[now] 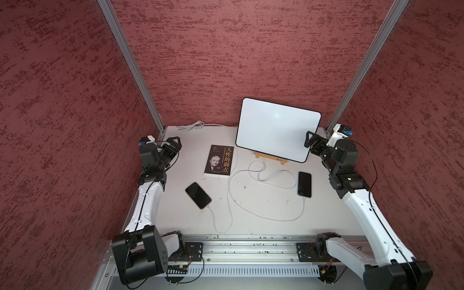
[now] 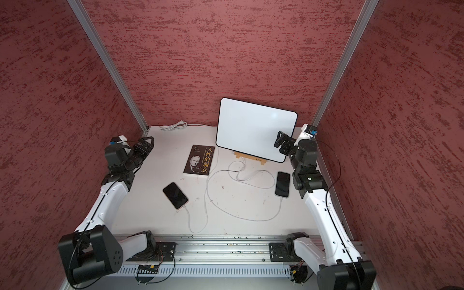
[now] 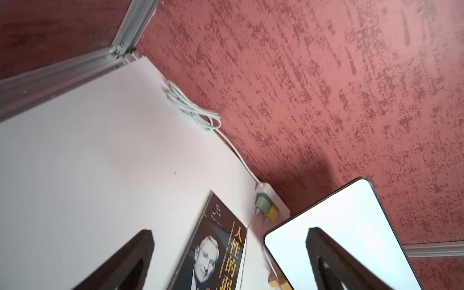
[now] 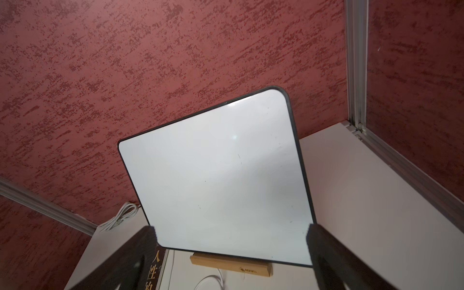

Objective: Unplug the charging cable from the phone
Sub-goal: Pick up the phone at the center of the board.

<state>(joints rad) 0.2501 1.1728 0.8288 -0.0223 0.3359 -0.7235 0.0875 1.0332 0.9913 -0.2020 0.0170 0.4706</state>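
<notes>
**Two plugged phones, both hands open at the far sides**

The left hand (image 1: 175, 143) and the right hand (image 1: 312, 141) each stand with jaws spread wide and grip nothing, one at each side of the table (image 1: 175, 213), toward the back wall.

Two dark phones lie flat on the table.
- **Left phone** (image 1: 198, 195): it lies on a diagonal. The left cable (image 1: 214, 219) is plugged into its near end, which points toward the front and right. It sits frontward and inward of the left hand.
- **Right phone** (image 1: 304, 184): it runs almost front to back, with the right cable (image 1: 281, 220) in its front end. It lies just beside the right arm and frontward of the right hand.

The task does not say which phone is meant. The right phone looks like the shorter reach. Whichever hand goes must probably draw toward the front, drop, and pull the plug along that phone's long axis.
</notes>
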